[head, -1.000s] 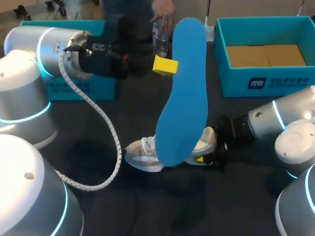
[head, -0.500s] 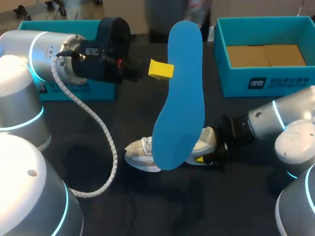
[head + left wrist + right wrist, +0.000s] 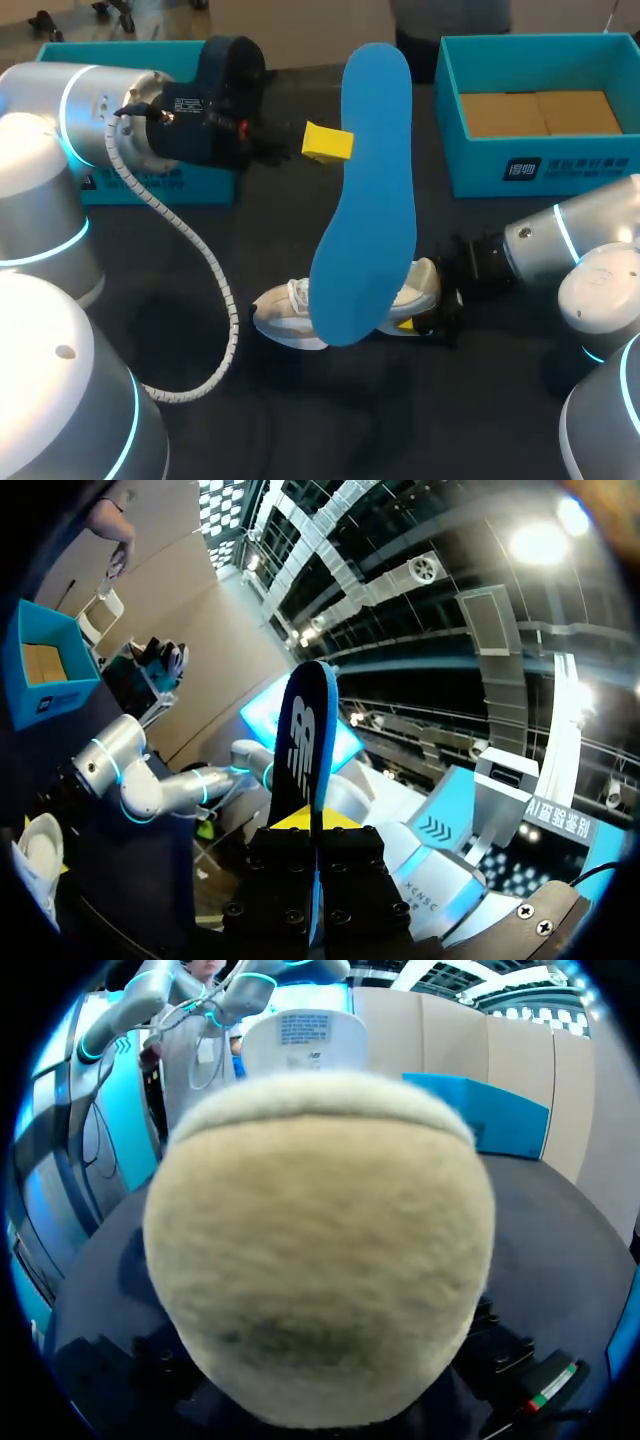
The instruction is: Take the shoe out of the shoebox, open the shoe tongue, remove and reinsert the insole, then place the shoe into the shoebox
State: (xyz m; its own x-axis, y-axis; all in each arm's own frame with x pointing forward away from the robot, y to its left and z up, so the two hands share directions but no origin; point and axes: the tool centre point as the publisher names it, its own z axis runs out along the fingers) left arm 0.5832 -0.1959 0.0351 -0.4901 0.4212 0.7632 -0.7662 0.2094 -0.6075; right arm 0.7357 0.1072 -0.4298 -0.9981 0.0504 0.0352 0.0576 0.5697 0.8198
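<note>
Head view: shoe [image 3: 285, 312], white, lying on the desk [image 3: 300, 420]; insole [image 3: 365, 200], blue, lifted clear above the shoe and hiding its middle; left claw [image 3: 335, 142] clamped on the insole's edge, high above the shoe; right claw [image 3: 415, 322] at the shoe's heel; shoebox [image 3: 520, 165], open, well beyond the shoe on my right arm's side.

Left wrist view: insole edge-on, pinched between both of my fingers; shoe far below.

Right wrist view: the shoe's heel fills the field; whether this claw is clamped I cannot tell.

Step, as I judge it: insole removed, reinsertion pending; next I must lower its end into the shoe's opening, heel steadied.
</note>
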